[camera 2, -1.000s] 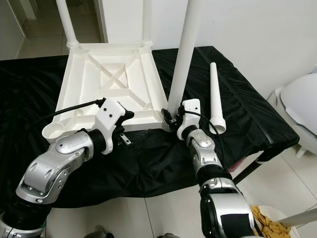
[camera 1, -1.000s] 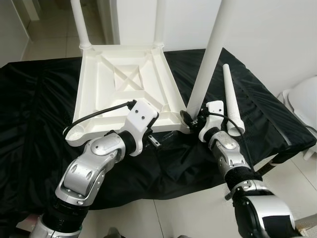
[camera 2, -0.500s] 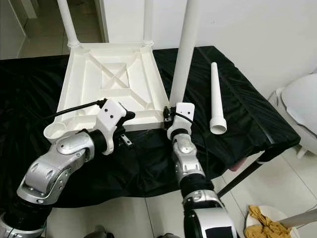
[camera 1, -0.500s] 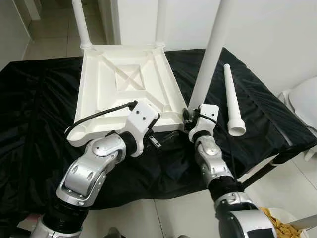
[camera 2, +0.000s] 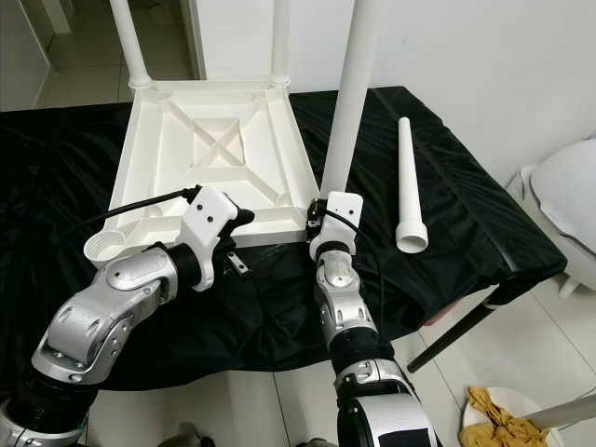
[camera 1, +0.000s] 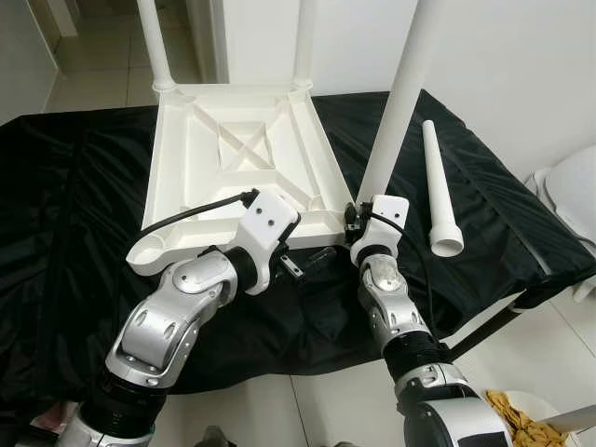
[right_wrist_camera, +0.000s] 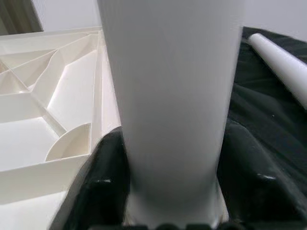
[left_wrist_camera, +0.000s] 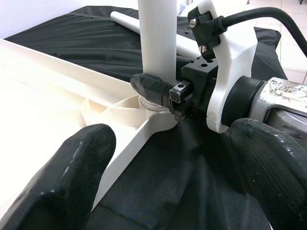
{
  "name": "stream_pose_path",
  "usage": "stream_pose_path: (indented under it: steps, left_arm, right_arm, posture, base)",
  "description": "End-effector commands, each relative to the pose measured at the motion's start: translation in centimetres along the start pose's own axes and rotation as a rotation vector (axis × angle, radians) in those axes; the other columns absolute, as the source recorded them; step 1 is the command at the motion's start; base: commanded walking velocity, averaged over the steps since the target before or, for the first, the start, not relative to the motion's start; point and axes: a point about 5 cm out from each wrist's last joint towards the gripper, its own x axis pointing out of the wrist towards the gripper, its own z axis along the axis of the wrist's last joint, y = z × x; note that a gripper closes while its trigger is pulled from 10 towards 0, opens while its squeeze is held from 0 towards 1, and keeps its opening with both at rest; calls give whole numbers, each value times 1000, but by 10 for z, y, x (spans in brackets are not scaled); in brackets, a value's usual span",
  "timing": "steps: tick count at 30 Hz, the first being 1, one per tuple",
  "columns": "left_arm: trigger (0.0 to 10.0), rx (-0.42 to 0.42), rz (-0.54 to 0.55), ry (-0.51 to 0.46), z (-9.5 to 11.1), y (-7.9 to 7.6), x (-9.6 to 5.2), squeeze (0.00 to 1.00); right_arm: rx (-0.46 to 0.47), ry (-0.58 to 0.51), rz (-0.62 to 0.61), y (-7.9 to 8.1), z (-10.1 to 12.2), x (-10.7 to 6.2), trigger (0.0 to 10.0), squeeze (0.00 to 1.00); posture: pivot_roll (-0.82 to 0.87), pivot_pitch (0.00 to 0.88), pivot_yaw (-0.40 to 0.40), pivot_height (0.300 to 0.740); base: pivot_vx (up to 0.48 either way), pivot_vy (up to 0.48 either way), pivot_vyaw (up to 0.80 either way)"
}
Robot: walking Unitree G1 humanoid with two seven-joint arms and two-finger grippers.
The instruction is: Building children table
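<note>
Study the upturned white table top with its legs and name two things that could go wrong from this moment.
1. The right end effector grips the tall white plastic leg only at its base, at the near right corner socket of the white ribbed plastic table top. If that leg is not fully seated, it may tilt or topple.
2. The loose white tapered leg lies on the black cloth near the right edge; a nudge might roll it off.

Black-draped table (camera 1: 84, 186) under upturned white tabletop (camera 1: 233, 158) and loose leg (camera 1: 438, 186).
</note>
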Motion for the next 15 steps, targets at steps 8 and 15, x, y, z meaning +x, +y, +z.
stream_pose_path:
  steps: [8, 15]
  left_arm:
    - [10000, 2, -14, 9, -3, -3, 2, 0]
    - [10000, 3, -13, 7, -3, -3, 2, 0]
  right_arm:
    - [-23, 13, 0, -19, -1, 2, 10000, 1000]
    - [-27, 67, 201, -19, -2, 10, 10000, 0]
  posture:
    - [-31, 7, -38, 740]
    - [-32, 6, -37, 740]
  base:
    - [0, 0, 0]
    - [0, 0, 0]
